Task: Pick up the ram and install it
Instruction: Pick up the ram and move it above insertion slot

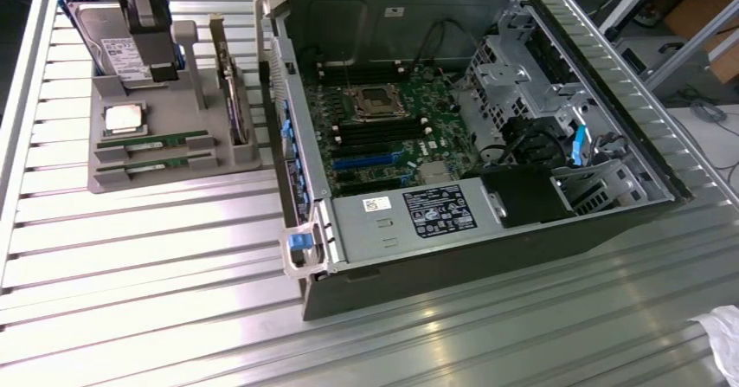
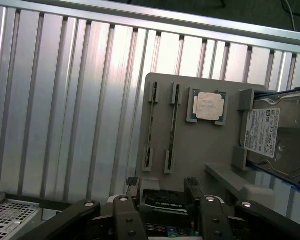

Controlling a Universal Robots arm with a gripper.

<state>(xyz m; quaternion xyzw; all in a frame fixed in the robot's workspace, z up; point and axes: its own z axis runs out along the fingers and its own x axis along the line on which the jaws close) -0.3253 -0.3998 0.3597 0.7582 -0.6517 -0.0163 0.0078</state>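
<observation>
- Ribbed table [image 1: 173,257]: the ram [image 1: 152,142] and its twin [image 1: 156,164] lie in the tray [image 1: 173,110], nine o'clock of the case [image 1: 485,270] in the exterior view.
- I see my end effector [image 2: 161,186] spread wide, empty; nothing picked or installed yet.

Hand [image 2: 161,189] is open. Upright graphics card [image 2: 162,204] sits right under it and blocks a straight drop. Past the card, room above the holder [image 2: 200,150] is free over ram stick [image 2: 150,125] & second ram stick [image 2: 173,120], w/ a narrow gap btwn them. Tall HDD [image 2: 275,135] stands to one side, PC case [image 2: 10,215] to the other. Tabletop [image 2: 65,110] beyond is open.
</observation>
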